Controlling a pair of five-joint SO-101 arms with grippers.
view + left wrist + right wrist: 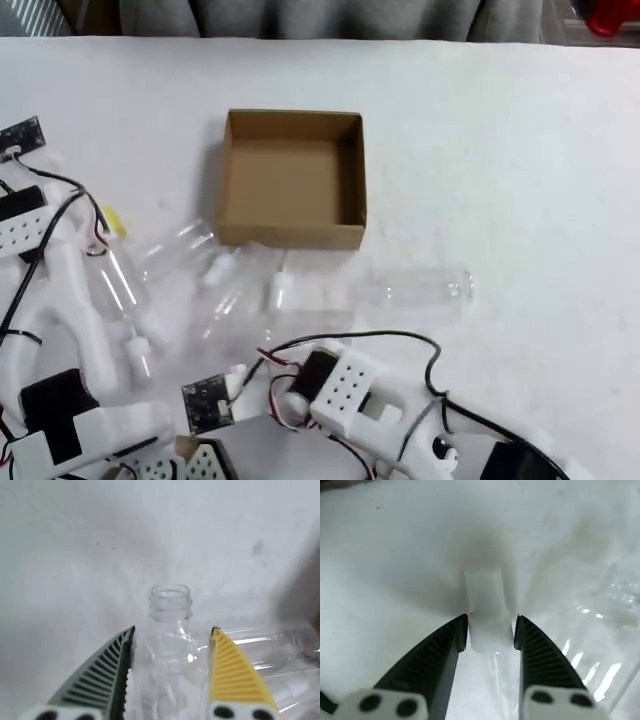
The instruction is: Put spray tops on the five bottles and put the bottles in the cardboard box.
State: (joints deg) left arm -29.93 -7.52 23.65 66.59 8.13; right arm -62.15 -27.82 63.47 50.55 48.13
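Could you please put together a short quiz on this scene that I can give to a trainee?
1. True or false: the cardboard box already holds a bottle.
2. What is the left gripper shut on? A a sponge; B a clear bottle without a top; C a spoon.
3. Fill in: the right gripper is shut on a white ____.
Key: 1 false; 2 B; 3 spray top.
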